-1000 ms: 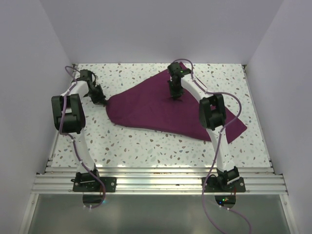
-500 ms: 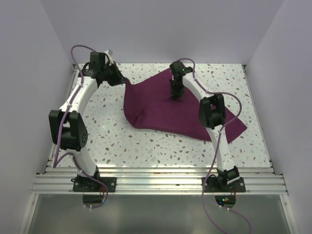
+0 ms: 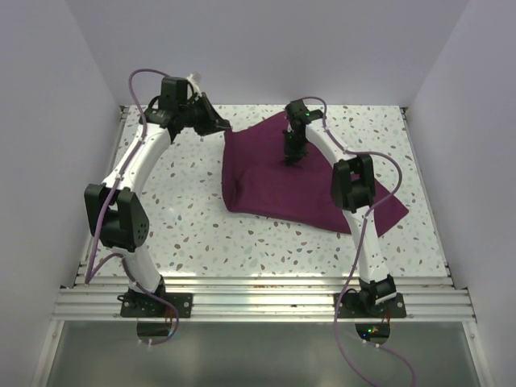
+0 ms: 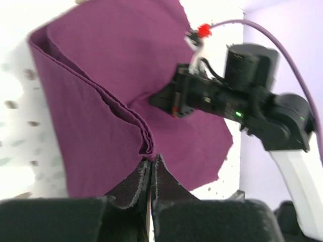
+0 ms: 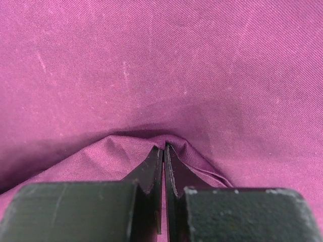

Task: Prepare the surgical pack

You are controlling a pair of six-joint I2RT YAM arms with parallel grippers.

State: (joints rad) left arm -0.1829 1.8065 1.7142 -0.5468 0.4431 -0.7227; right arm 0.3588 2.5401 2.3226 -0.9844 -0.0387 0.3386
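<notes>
The surgical pack (image 3: 278, 181) is a deep purple-maroon cloth lying across the middle and right of the speckled table. My left gripper (image 3: 223, 129) is shut on the cloth's left corner and holds it raised at the back, so the left part folds over. In the left wrist view the pinched fold (image 4: 146, 146) sits at the closed fingertips (image 4: 151, 161). My right gripper (image 3: 293, 159) is shut on a pinch of the cloth near its middle. The right wrist view shows the fabric (image 5: 161, 75) bunched at the tips (image 5: 164, 148).
White walls close in the table on the left, back and right. The bare speckled tabletop (image 3: 169, 210) lies left of the cloth. An aluminium rail (image 3: 258, 302) runs along the near edge, with both arm bases on it.
My left gripper has carried the cloth's left corner up and to the right, from the far left to the back centre, folding the left part over. My right gripper has stayed in place.
</notes>
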